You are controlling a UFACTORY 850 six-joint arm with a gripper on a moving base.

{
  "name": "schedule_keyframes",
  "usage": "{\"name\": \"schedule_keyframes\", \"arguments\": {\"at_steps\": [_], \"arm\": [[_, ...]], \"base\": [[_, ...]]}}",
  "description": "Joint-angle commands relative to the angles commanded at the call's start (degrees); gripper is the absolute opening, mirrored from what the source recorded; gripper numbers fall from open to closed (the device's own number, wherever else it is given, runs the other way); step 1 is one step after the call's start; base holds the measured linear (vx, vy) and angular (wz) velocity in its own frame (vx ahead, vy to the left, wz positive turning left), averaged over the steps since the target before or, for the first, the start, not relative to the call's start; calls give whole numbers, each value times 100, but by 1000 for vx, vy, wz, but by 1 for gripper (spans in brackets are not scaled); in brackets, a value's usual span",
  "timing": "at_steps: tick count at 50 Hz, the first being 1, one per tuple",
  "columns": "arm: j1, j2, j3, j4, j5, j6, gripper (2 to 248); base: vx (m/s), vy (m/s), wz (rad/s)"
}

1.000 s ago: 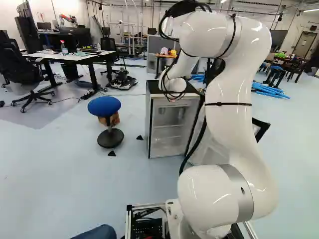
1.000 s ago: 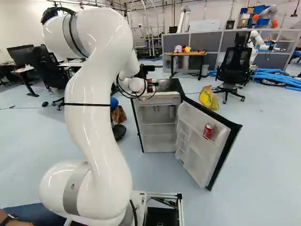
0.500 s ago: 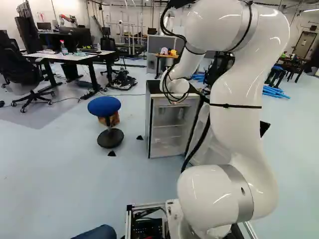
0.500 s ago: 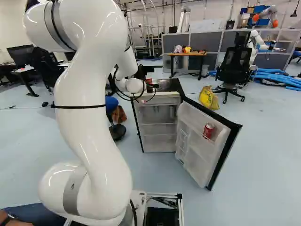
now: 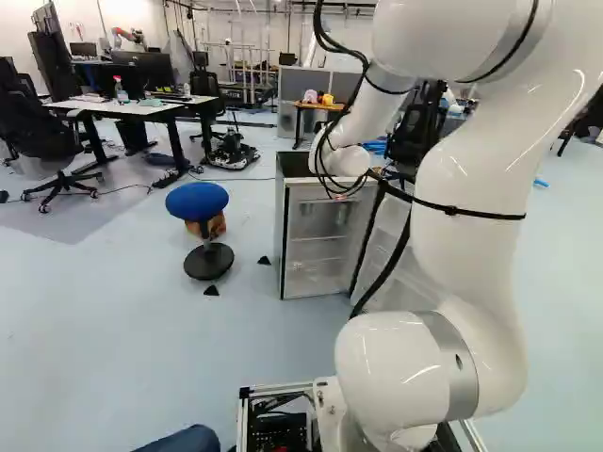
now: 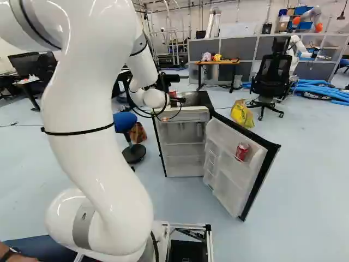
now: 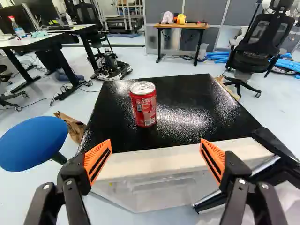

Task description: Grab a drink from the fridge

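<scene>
Well, the hand (image 6: 178,100) stands wide, its two fingers well apart with orange pads (image 7: 98,161) facing each other and nothing gripped; in the wrist view the hand (image 7: 156,161) is at the near edge of the fridge (image 6: 183,143), and the red can (image 7: 143,105) stands upright ahead of the gap between the fingers, on the left part of the black top.

The fridge door (image 6: 232,166) hangs open to the right; a second can (image 6: 242,152) sits on its shelf. Left of the fridge is a blue stool (image 5: 197,201), a brown bag (image 7: 70,126) just beside it; a yellow bag (image 6: 241,113) lies on the floor, farther off to the right, near a black chair (image 6: 272,76); at the far side a wooden worktop (image 7: 192,26) carries a pale toy (image 7: 167,18) and a yellow one (image 7: 181,19).
</scene>
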Motion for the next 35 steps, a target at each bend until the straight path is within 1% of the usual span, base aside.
{"name": "schedule_keyframes", "arguments": {"at_steps": [9,24,35], "arm": [[-93,324,252,-190,-349,0,247],[-271,882,664,-623,-967,0,247],[-423,1287,940,-841,-1379,0,247]], "base": [[0,0,0],[0,0,0],[0,0,0]]}}
